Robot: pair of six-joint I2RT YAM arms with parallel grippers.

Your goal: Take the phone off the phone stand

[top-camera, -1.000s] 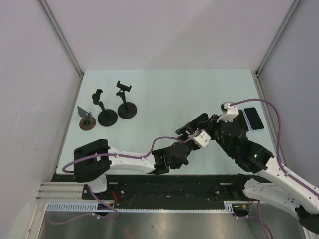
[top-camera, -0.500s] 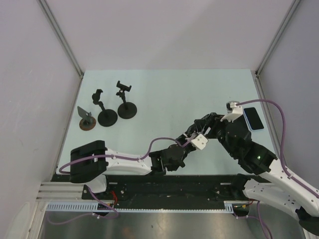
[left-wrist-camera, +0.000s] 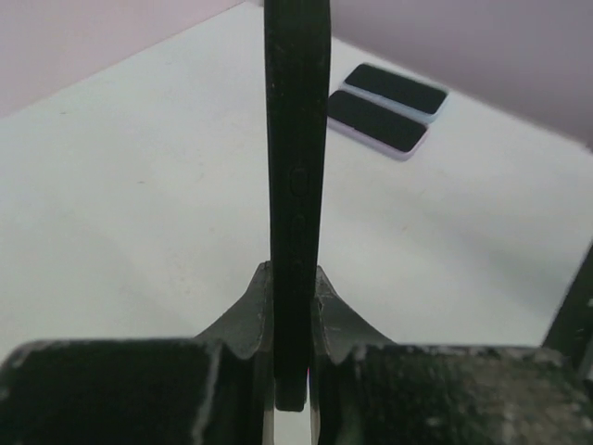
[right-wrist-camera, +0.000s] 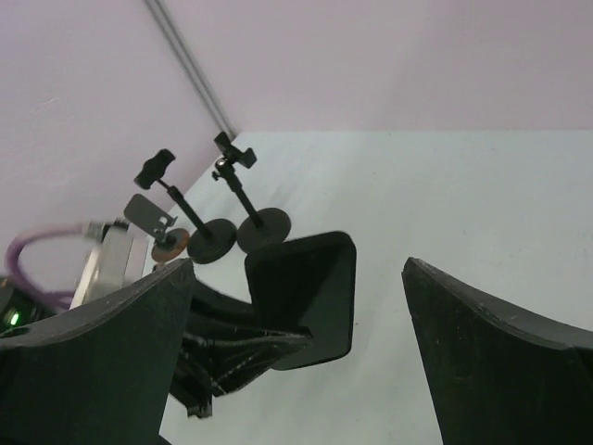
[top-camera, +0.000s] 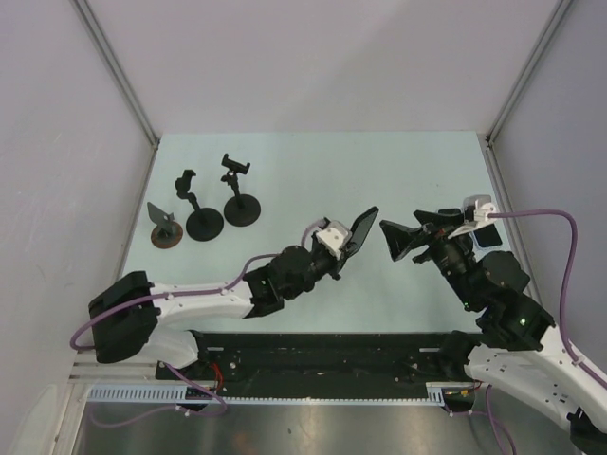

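Observation:
A black phone (top-camera: 360,230) hangs in the air over the middle of the table, with my left gripper (top-camera: 345,243) shut on its lower end. In the left wrist view the phone (left-wrist-camera: 296,176) stands edge-on between the jaws of the left gripper (left-wrist-camera: 295,278). My right gripper (top-camera: 391,239) is wide open, a little to the phone's right, not touching it. Seen from the right wrist, the phone (right-wrist-camera: 310,292) lies beyond the wide jaws of the right gripper (right-wrist-camera: 298,266). Three phone stands (top-camera: 239,194) stand at the far left, none with a phone in it.
Two more phones (left-wrist-camera: 387,104) lie flat side by side near the table's right edge. The stands (right-wrist-camera: 227,199) are a clamp stand, a second black stand (top-camera: 196,210) and a small one with a brown base (top-camera: 166,230). Walls close in the table.
The left gripper has shut on the phone and the right gripper has opened and let it go. The two arms have drawn apart, the left one carrying the phone leftward.

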